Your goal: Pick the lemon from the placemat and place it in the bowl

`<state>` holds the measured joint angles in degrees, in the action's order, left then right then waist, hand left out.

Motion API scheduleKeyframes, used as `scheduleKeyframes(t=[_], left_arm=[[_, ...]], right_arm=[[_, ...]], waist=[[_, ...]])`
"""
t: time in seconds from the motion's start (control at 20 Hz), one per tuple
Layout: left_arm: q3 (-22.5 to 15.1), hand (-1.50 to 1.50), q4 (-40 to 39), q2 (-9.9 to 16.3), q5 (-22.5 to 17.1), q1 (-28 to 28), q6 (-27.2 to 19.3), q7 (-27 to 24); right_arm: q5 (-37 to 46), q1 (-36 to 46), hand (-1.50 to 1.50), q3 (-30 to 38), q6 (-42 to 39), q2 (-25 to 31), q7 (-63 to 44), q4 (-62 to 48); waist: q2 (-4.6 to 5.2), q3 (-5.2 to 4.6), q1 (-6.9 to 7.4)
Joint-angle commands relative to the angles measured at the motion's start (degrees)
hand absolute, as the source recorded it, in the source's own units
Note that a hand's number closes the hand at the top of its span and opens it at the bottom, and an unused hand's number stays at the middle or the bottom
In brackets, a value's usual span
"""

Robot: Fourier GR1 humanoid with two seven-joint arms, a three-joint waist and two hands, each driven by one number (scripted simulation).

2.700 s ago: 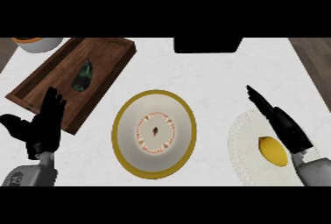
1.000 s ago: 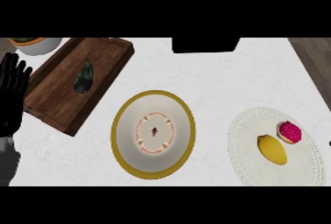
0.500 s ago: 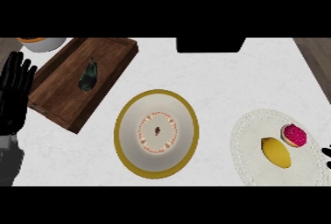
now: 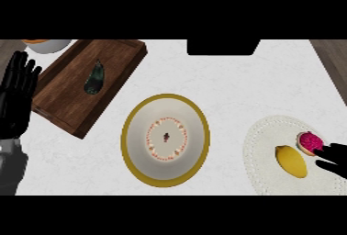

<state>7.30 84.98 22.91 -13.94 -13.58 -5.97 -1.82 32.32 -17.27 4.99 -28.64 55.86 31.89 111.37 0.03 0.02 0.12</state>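
Note:
A yellow lemon [image 4: 291, 161] lies on the round white placemat [image 4: 263, 146] at the lower right, beside a small pink-red piece [image 4: 311, 141]. The white bowl [image 4: 165, 140] with a gold rim stands in the middle of the counter, nothing in it. My right hand [image 4: 333, 159] comes in from the right edge; only its dark fingers show, stretched out just right of the lemon and apart from it. My left hand [image 4: 16, 94] rests open at the left edge, fingers up, beside the wooden tray.
A dark wooden tray [image 4: 68, 98] with a dark green object [image 4: 93, 78] lies slanted at the upper left. An orange-rimmed bowl [image 4: 45, 43] peeks in at the top left corner. A black block [image 4: 224, 47] sits at the counter's far edge.
My right hand, only its fingertips in view a second ago, has come further in at the right edge beside the lemon. The left hand stays at the left edge.

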Motion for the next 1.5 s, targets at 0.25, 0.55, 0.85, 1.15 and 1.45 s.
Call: scheduleKeyframes(t=[0.25,0.55,0.85,1.15,1.45], left_arm=[[0.3,0.00,0.5,-2.4,2.7,1.2,0.0,-1.5],[2.9,0.00,-1.8,-1.8,1.6,1.0,3.7,-1.8],[4.3,0.00,0.0,-1.8,2.4,0.2,3.4,0.1],[4.5,0.00,-1.3,-3.1,2.7,-0.3,5.0,-1.0],[4.3,0.00,2.1,-5.0,4.6,2.0,3.4,-0.2]], right_arm=[[10.4,11.0,-1.50,-6.6,0.0,-8.6,0.2,-12.7],[14.8,12.1,-1.50,-6.0,2.3,-11.7,6.4,-18.2],[17.4,14.0,-1.50,-5.9,5.3,-13.8,12.8,-23.7],[22.5,16.8,-1.50,-8.8,4.8,-17.2,9.3,-25.1],[25.8,12.9,-1.50,-9.0,8.2,-20.6,9.8,-25.2]], waist=[[0.04,0.00,0.33],[-0.01,-0.02,-0.06],[-0.02,-0.01,-0.11],[-0.01,-0.02,-0.11],[-0.07,-0.01,-0.14]])
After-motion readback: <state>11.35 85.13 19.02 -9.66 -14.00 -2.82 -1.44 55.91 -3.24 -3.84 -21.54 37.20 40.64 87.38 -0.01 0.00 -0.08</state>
